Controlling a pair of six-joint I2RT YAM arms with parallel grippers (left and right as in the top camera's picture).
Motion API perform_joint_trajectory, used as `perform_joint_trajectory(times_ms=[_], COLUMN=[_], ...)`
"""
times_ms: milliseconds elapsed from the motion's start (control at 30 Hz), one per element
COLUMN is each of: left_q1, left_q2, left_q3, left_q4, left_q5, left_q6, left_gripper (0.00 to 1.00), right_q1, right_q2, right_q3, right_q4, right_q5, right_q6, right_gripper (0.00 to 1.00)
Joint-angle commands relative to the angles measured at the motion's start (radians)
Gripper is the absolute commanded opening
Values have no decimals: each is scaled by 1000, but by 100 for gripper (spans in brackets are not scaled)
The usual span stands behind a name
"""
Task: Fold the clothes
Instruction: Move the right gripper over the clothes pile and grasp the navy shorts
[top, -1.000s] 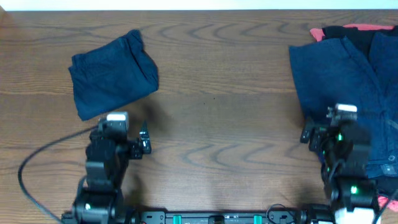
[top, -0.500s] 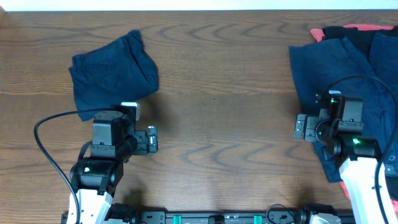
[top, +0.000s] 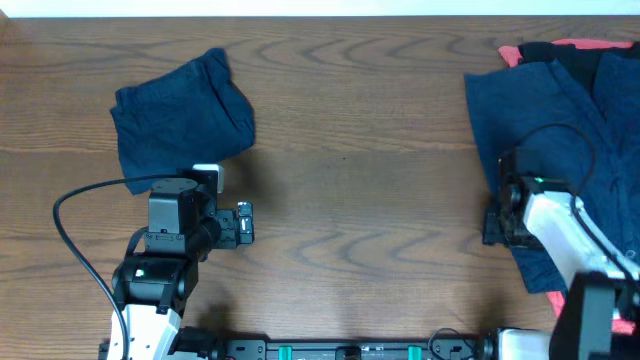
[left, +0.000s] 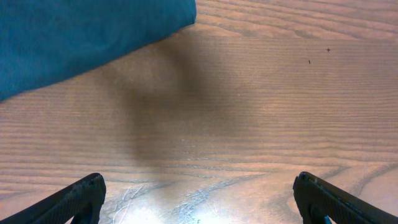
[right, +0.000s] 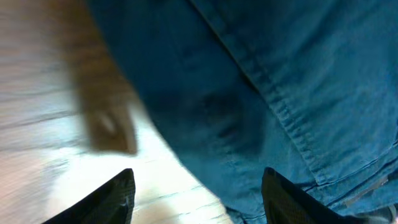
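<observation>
1. The folded shorts (top: 180, 120) lie in a navy bundle on the far-left part of the table (top: 350, 150). One corner of them shows at the top left of my left wrist view (left: 87, 37).
2. My left gripper (top: 243, 224) hangs over the table's bare wood, on the near side of that bundle and apart from it. Its fingers (left: 81, 198) stand wide apart with nothing between them.
3. My right gripper (top: 497, 225) is at the table's right side, on the near-left edge of the spread shorts (top: 560, 130). Its fingers (right: 117, 199) are parted, with wood under one and navy cloth with a stitched seam (right: 280, 112) under the other. The view is blurred, so I cannot tell whether they touch the cloth, and nothing is pinched.
4. A red cloth (top: 575, 44) peeks out from under the spread shorts at the table's far-right corner.
</observation>
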Motion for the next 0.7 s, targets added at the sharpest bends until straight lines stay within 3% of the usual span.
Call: perform_joint_trajectory(times_ms=[0,100,167,500,667], left_q1=[-2,-2,-2,-2,-2], left_q2=[-8,-8,-8,-8,-8], left_q3=[26,26,26,26,26], left_q4=[5,5,8,20,20], left_q5=[14,13,13,13,13], left_q6=[-6,-6,-6,-6,-6], left_gripper=[98,98,98,98,98], right_q1=[-9,-9,-9,-9,-9], right_q2=[47,71,71,71,71], right_q3=[13,13,13,13,13], right_q4=[0,10,15,18,19], right_q5=[89,106,106,106,105], right_q6=[43,51,51,51,51], right_gripper=[62,56,46,28,2])
